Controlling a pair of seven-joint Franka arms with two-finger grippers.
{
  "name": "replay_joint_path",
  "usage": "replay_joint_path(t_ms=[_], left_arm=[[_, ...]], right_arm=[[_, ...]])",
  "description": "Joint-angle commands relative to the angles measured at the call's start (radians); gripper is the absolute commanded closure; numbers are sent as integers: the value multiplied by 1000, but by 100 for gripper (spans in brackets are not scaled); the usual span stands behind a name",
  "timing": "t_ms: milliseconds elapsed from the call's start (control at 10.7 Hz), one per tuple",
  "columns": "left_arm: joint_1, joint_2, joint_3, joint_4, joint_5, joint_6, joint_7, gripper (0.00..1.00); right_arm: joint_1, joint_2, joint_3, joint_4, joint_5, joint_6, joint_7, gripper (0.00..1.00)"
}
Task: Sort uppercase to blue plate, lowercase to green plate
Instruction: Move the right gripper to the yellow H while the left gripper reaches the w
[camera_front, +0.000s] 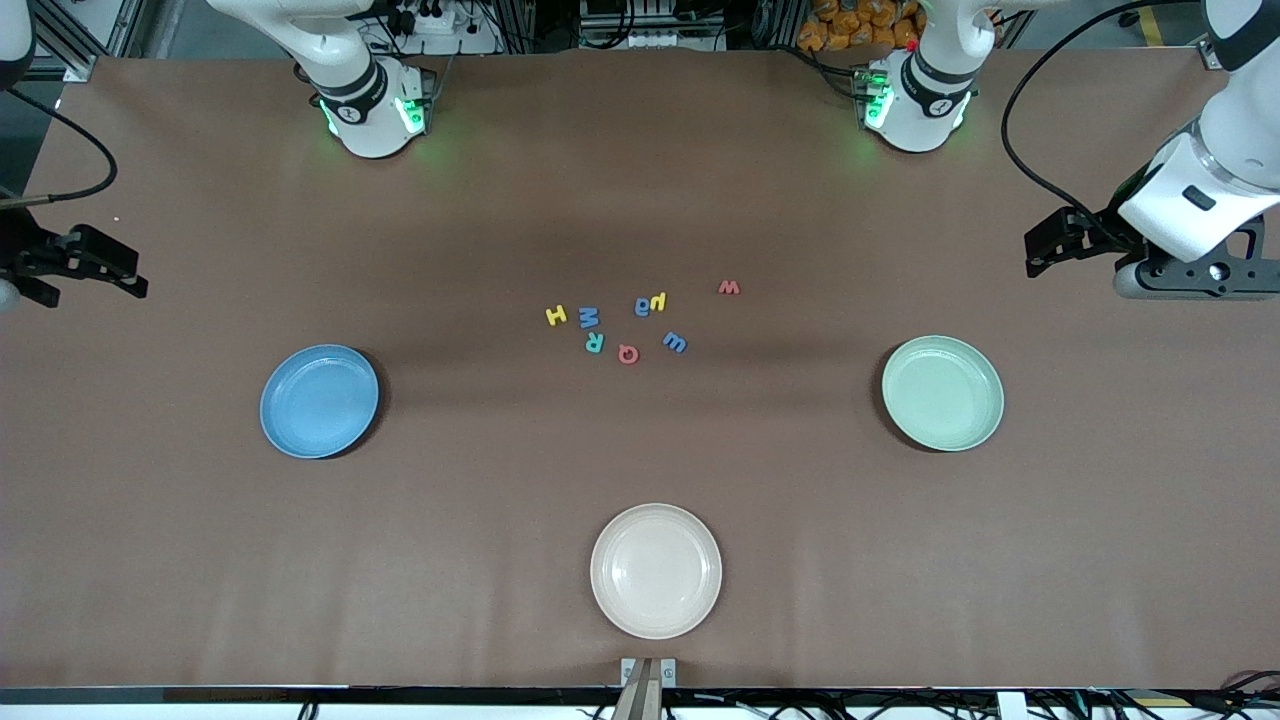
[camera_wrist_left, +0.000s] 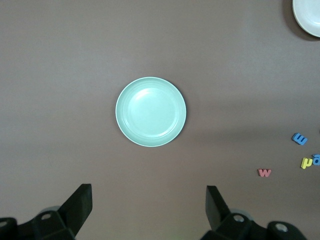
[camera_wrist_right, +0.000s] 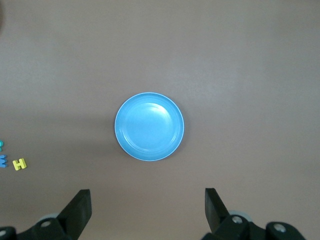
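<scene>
On a matte brown counter (camera_front: 640, 180) we see eight small foam letters clustered at the centre: a yellow H (camera_front: 556, 315), blue M (camera_front: 589, 318), teal R (camera_front: 594, 342) and red Q (camera_front: 628, 353) toward the right arm's end, then a blue a (camera_front: 642, 306) touching a yellow n (camera_front: 658, 302), a blue w (camera_front: 674, 342), and a red w (camera_front: 729, 288) set a little apart toward the left arm's end. A smooth, round, shallow blue plate (camera_front: 319, 401) lies toward the right arm's end, a matching pale green plate (camera_front: 942, 393) toward the left arm's end, and a cream plate (camera_front: 655, 570) nearest the camera. The left gripper (camera_wrist_left: 149, 207) hangs near the green plate, the right gripper (camera_wrist_right: 148, 207) near the blue plate; both wait with jaws spread wide, holding nothing.
</scene>
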Motion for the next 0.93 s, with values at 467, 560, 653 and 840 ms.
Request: replay_joint_path(t_ms=[467,560,653,840], left_arm=[[-20,35,-103,-35,-25,15,15,0],[-11,61,-193,-41,-23,35,10,0],[-6,73,-246,-57,-16,79,10,0],[-1,76,-349,-142,-8,180,17,0]], right_arm=[[9,-33,10,-25,-3,-21,-4,0],[8,-27,10,-28,-3,-26,-4,0],[6,-23,10,-55,-3,-11,-5,0],[12,-8,10,-112,-3,52,-5,0]])
